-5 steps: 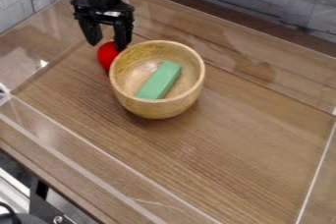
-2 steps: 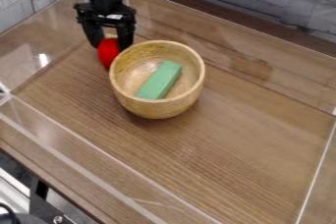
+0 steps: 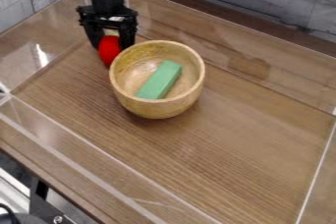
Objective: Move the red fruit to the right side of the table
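My gripper [image 3: 108,41] is down around the fruit [image 3: 108,51], closing on it, one finger on either side of it.

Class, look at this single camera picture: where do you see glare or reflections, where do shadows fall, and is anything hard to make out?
Camera view: pale glare streaks the clear acrylic walls at left; a soft sheen lies on the table; the wooden bowl shades its own inside beside the green block; the red fruit is partly hidden by the gripper, so its leafy top is not discernible.
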`<action>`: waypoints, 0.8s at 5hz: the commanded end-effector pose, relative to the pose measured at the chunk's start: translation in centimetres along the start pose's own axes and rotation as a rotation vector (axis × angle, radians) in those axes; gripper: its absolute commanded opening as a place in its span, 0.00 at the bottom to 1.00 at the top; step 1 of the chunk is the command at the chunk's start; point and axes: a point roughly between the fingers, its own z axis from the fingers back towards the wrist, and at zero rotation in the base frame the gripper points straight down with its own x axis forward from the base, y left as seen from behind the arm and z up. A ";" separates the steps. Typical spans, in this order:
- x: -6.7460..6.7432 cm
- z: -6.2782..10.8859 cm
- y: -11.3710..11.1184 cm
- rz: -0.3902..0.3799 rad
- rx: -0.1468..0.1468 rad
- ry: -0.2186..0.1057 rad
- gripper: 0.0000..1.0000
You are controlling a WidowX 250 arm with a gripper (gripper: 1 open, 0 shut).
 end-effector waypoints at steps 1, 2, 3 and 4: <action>1.0 1.3 0.8 0.011 0.023 -0.052 1.00; 1.1 1.0 0.8 0.013 0.023 -0.048 0.00; 1.2 3.9 -0.2 0.018 0.023 -0.104 0.00; 1.2 6.9 -1.4 0.019 0.020 -0.163 0.00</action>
